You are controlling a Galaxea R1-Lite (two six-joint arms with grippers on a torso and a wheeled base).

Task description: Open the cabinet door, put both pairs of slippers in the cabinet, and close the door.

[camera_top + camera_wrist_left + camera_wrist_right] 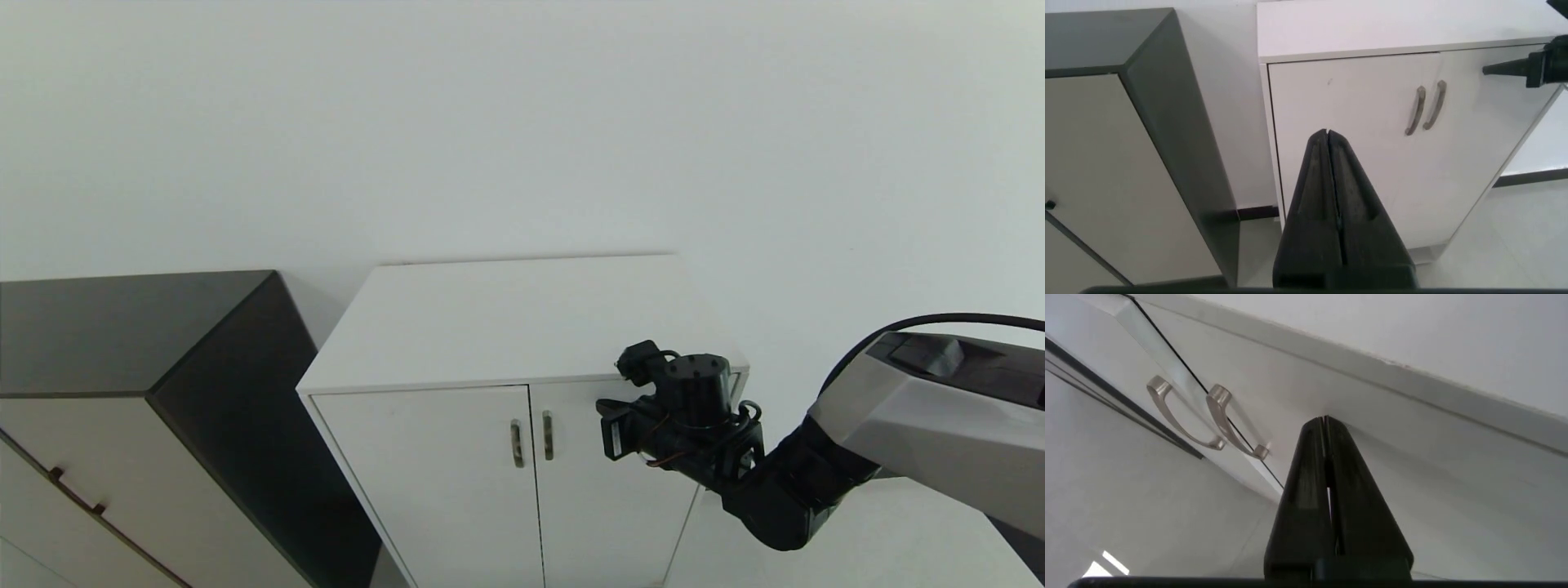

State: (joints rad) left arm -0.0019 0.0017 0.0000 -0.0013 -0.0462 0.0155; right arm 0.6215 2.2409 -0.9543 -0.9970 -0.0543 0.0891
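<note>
The left hand [1327, 140] has its two black fingers pressed flat together and holds nothing. It is well back from the furniture, with pale floor [1535, 237] between it and the cabinet.

The right hand [1327, 425] is also closed tight and holds nothing. In the head view its arm comes in from the lower right of the frame. Its tip is close to the right-hand door [604, 506], just under the top edge; whether it touches cannot be told.

The white two-door cabinet [522, 318] fills the lower middle of the head view. Both doors are shut and flush, with a thin seam between them. Two slim curved metal handles [516, 443] sit upright just beside each other, one on each side of the seam and to the left of the right hand.

A dark grey cabinet with beige fronts [237, 392] is at the lower left, a narrow gap apart from the white one. Bare floor lies at the white cabinet's right side. A plain white wall [522, 122] runs behind both.
</note>
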